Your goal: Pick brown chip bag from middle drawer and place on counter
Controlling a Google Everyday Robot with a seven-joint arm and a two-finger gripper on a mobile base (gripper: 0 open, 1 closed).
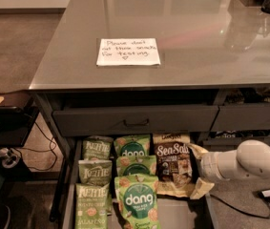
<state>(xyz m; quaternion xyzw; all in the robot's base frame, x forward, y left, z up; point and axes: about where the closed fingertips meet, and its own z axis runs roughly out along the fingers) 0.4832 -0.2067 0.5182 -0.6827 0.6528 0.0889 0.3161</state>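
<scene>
Grey metal makes the open drawer point(182, 213), which is pulled out below the bench point(172, 13) and holds three rows of snack bags. The brown chip bag point(172, 163) lies flat in the right row, at the back of the drawer, with the white words "Sea Salt" facing up. Just beside it, in the middle row, lie three green "dang" bags point(137, 197), overlapping one another, and in the left row lie three green "Kettle" bags point(93, 175).

The tool point(199, 171) comes in from the right on a white arm point(249, 163) and is at the right edge of the brown chip bag. Its two pale fingers point(202, 189) stand spread apart, one near the upper right corner of the bag and one near the lower right corner, and they hold nothing. I cannot tell if they touch the bag.

Above the open drawer there is a shut drawer front point(135, 120) with a bar handle. On the shiny grey bench lies a white paper note point(128, 51) with handwriting.
</scene>
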